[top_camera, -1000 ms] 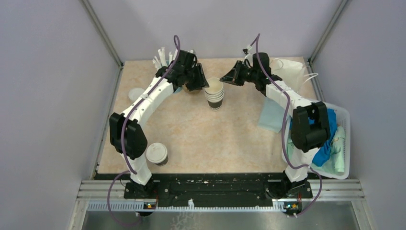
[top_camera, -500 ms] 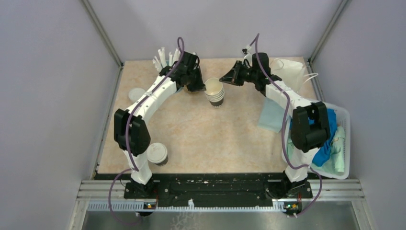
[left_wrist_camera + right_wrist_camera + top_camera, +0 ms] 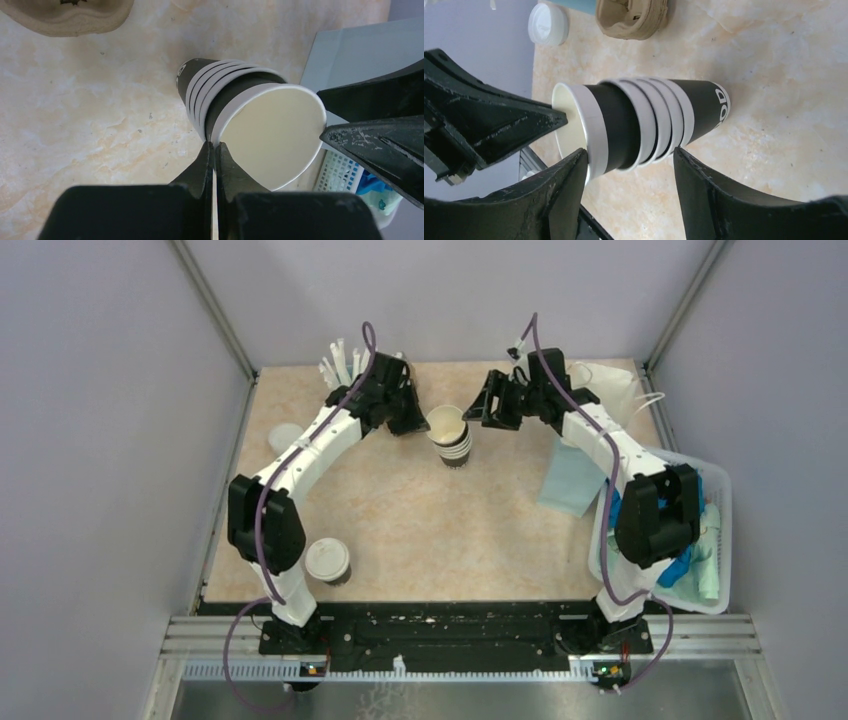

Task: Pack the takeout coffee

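Being pinched at its rim by the left gripper (image 3: pixel 213 150), the top cup (image 3: pixel 272 132) of the stack (image 3: pixel 452 445) is straddled by the released right gripper (image 3: pixel 629 151); the lidded coffee (image 3: pixel 327 561) is seen well apart, near-left of the stack.

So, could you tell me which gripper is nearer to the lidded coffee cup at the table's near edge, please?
Left. The left gripper is well beyond the lidded coffee cup, at the left of the cup stack; the right gripper is farther over, on its right.

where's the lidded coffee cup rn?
Top view: the lidded cup stands at the near left of the table, just right of the left arm near its base and well away from the cup stack.
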